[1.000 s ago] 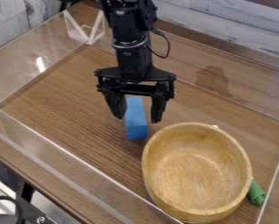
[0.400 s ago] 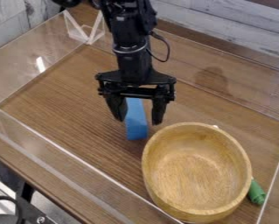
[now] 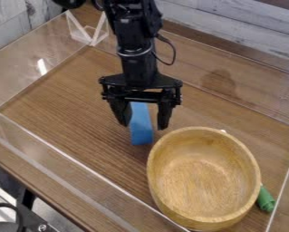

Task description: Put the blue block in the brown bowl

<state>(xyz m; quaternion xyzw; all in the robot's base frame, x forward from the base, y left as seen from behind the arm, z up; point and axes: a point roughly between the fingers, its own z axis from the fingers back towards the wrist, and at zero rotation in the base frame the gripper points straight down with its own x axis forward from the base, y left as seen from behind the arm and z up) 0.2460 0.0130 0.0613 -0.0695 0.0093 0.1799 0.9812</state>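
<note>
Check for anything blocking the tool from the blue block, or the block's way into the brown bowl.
Nothing visible. The open tool already straddles the blue block; the brown bowl sits right beside it, empty, with only its rim to clear.

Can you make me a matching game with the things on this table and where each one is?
Things:
1. blue block
2. wooden bowl
3. small green object
4. gripper

Places or states:
A. beside the bowl's right edge
B. open, pointing down
C. empty, front right on the table
D. between the two fingers, on the table

Pairs: 1-D, 2-C, 3-A, 4-B
</note>
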